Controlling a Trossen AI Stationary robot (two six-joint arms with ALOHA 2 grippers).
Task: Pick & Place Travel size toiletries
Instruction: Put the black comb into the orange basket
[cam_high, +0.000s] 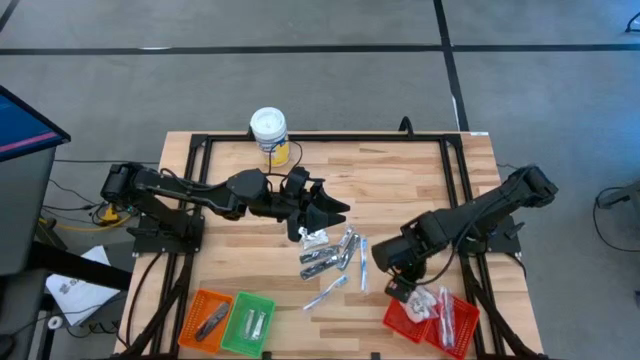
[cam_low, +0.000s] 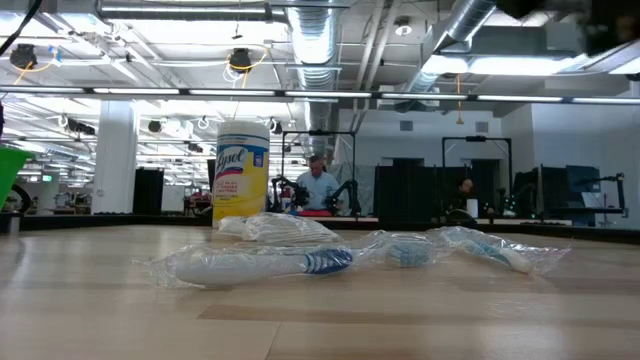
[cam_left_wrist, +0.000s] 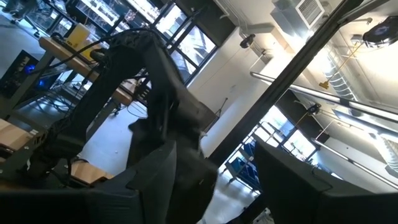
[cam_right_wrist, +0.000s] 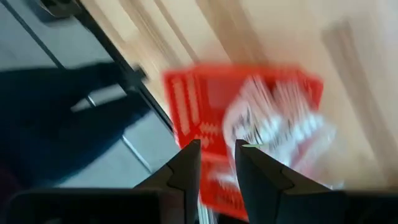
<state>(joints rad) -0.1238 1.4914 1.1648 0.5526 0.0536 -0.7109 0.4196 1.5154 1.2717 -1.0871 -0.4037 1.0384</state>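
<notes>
The travel size toiletries (cam_high: 332, 255) lie in a loose pile at the table's middle: silvery wrapped sticks and a white sachet (cam_high: 312, 238). In the low view they show as clear-wrapped sticks (cam_low: 260, 264) flat on the wood. My left gripper (cam_high: 328, 205) is open and empty, just on the far side of the pile, pointing toward the table's right. My right gripper (cam_right_wrist: 217, 152) hovers over the red basket (cam_high: 395, 322) at the near right, which holds several wrapped items (cam_right_wrist: 280, 124). Its fingers stand a little apart, with nothing showing between them.
A white-lidded yellow canister (cam_high: 269, 133) stands at the far edge; it also shows in the low view (cam_low: 241, 172). An orange basket (cam_high: 205, 318) and a green basket (cam_high: 248, 322), each holding items, stand at the near left. Black frame rails (cam_high: 455, 165) run along the table's sides.
</notes>
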